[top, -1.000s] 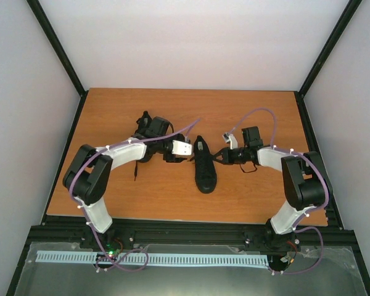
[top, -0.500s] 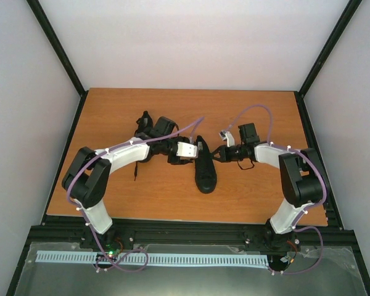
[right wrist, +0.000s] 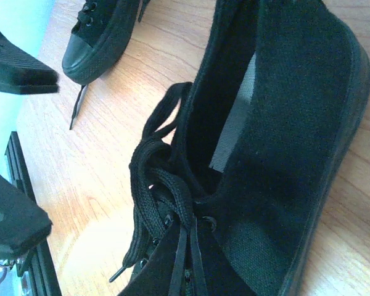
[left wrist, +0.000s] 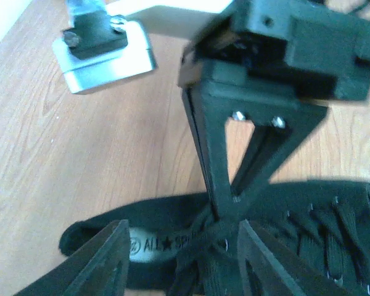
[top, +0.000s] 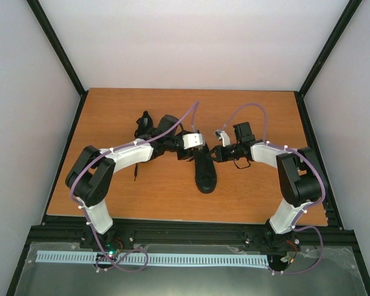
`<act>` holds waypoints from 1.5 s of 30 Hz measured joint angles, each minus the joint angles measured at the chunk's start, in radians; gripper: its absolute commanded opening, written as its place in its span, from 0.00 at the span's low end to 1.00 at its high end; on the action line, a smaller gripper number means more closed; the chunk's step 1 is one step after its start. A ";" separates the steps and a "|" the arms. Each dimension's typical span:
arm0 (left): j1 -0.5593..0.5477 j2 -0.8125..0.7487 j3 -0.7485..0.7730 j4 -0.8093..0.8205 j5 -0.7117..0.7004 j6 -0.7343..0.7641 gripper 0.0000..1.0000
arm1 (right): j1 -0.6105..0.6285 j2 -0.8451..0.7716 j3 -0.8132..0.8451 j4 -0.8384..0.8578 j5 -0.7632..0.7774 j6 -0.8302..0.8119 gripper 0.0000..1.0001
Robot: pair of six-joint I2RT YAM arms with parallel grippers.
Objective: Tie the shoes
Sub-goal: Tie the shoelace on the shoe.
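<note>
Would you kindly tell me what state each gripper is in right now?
Left gripper: jaws open, straddling the laces of the shoe, holding nothing.
Right gripper: jaws closed at the laces; a grip cannot be told.

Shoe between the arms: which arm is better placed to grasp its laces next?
Left, probably. The left gripper is open with a finger on each side of the laces of the shoe, while the right gripper is shut.
</note>
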 measured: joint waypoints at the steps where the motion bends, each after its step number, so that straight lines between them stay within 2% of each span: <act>1: -0.005 0.008 0.000 0.027 -0.001 -0.045 0.48 | 0.000 0.000 0.000 -0.002 0.004 0.000 0.03; 5: -0.022 0.068 -0.001 0.123 -0.006 -0.193 0.46 | 0.000 0.000 0.002 -0.012 0.023 -0.001 0.03; 13: -0.037 0.132 -0.001 0.183 -0.019 -0.278 0.34 | 0.000 -0.006 0.007 -0.029 0.050 -0.008 0.03; 38: -0.037 0.136 -0.014 0.127 -0.035 -0.187 0.17 | 0.000 -0.177 0.003 -0.126 0.127 -0.039 0.03; 43: -0.038 0.136 -0.016 0.126 -0.034 -0.180 0.16 | 0.000 -0.183 -0.016 -0.134 0.129 -0.039 0.03; 45: -0.038 0.136 -0.016 0.125 -0.034 -0.178 0.20 | 0.000 -0.186 -0.027 -0.142 0.131 -0.039 0.03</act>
